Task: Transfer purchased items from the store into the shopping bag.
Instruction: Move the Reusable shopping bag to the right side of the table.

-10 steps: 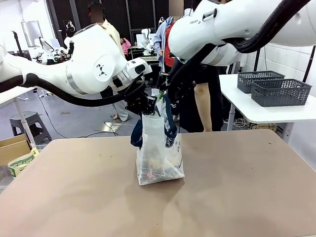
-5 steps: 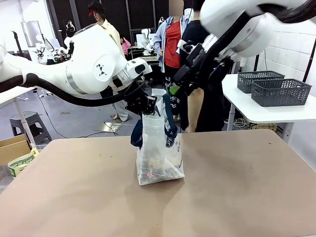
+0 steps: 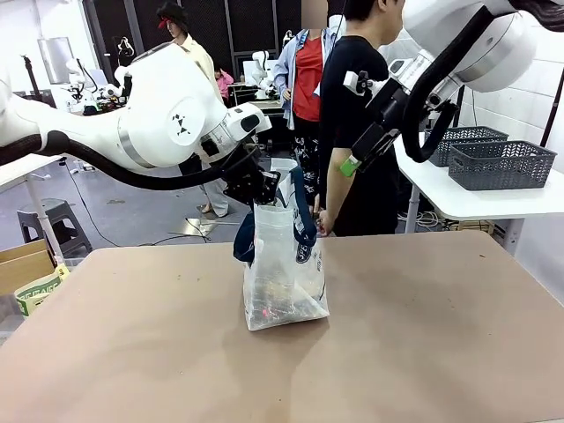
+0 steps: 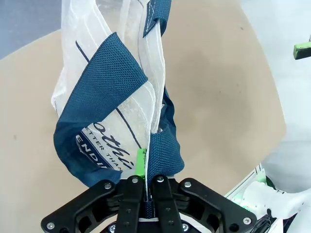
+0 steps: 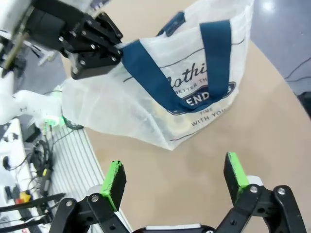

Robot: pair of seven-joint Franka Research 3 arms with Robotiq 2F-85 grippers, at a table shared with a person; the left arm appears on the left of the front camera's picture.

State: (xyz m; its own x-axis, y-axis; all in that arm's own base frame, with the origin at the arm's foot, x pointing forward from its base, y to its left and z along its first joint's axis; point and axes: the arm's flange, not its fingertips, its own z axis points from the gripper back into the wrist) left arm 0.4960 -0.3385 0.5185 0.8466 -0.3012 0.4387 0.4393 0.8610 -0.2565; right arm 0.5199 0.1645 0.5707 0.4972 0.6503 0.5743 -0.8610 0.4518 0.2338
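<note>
Left gripper (image 4: 146, 187) jaws pressed together on the rim of the shopping bag (image 3: 284, 264), pinching the clear plastic and a navy strap handle (image 4: 163, 155) between the green pads; in the front view this gripper (image 3: 264, 187) holds the bag's top edge up at its left side. Right gripper (image 5: 175, 179) jaws spread wide apart, nothing between the pads, raised above and to the right of the bag; seen from the front (image 3: 352, 163) it hangs in the air near the person (image 3: 352, 115) at the far edge. Bag stands upright on the brown table (image 3: 441, 335), near centre. Purchased items (image 3: 280, 304) lie at the bag's bottom, seen dimly through the plastic; details unclear
</note>
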